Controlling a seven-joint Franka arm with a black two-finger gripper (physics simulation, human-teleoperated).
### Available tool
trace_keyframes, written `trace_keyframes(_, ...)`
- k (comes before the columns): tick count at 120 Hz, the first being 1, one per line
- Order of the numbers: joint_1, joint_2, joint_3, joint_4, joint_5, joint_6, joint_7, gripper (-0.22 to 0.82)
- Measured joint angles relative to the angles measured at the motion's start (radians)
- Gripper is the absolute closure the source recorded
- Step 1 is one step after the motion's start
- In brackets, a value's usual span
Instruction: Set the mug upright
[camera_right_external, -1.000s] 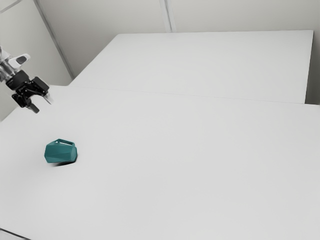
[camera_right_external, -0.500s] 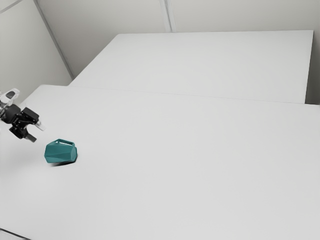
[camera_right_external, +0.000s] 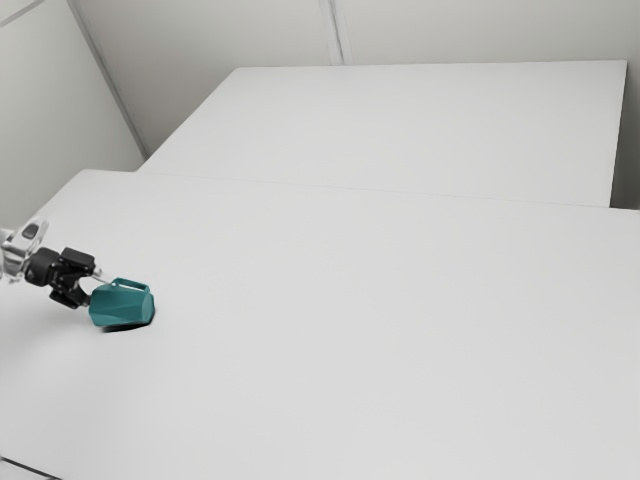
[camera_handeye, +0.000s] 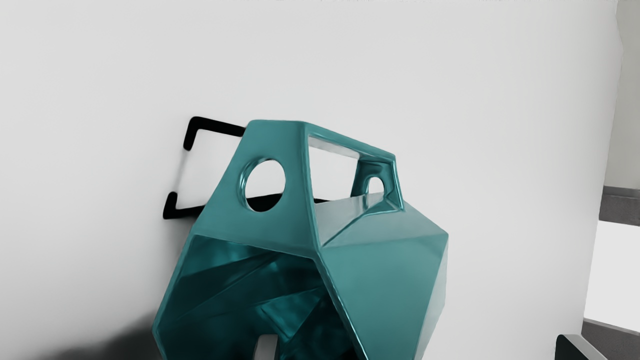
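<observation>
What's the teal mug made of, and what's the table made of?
The mug looks like shiny plastic or glazed pottery, I can't tell which: its edges gleam. The table looks smooth and dull, maybe plastic or painted wood: it has soft shading and no grain.

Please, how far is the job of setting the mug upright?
Reaching the mug looks done: the open gripper is at its mouth, one finger at the opening, the other outside. Lining up a grip seems in hand. Remaining: gripping the mug, which lies sideways, and standing it up.
</observation>
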Motion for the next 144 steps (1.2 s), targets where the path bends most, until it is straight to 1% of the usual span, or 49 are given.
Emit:
trace_keyframes(20,0.005,0.000,-0.002,-0.010,-0.050,-0.007,0.041,0.00)
trace_keyframes(24,0.005,0.000,-0.002,-0.010,-0.055,-0.010,0.047,0.03)
trace_keyframes(28,0.005,0.000,-0.003,-0.010,-0.059,-0.013,0.054,0.09)
trace_keyframes(42,0.005,0.000,-0.004,-0.010,-0.067,-0.020,0.073,0.39)
trace_keyframes(48,0.005,0.000,-0.007,-0.010,-0.069,-0.022,0.081,0.49)
trace_keyframes(57,0.005,-0.001,-0.015,-0.010,-0.071,-0.026,0.091,0.60)
trace_keyframes(68,0.005,-0.005,-0.030,-0.009,-0.072,-0.029,0.101,0.67)
trace_keyframes(80,0.005,-0.013,-0.044,-0.008,-0.073,-0.031,0.111,0.72)
trace_keyframes(92,0.005,-0.024,-0.056,-0.008,-0.073,-0.031,0.119,0.74)
trace_keyframes(102,0.005,-0.061,-0.069,-0.009,-0.071,-0.031,0.124,0.76)
trace_keyframes(117,-0.006,-0.123,-0.108,-0.008,-0.055,-0.025,0.123,0.77)
trace_keyframes(128,-0.060,-0.187,-0.117,-0.005,0.003,-0.007,0.109,0.77)
trace_keyframes(144,-0.201,-0.270,-0.119,-0.002,0.162,0.066,0.066,0.77)
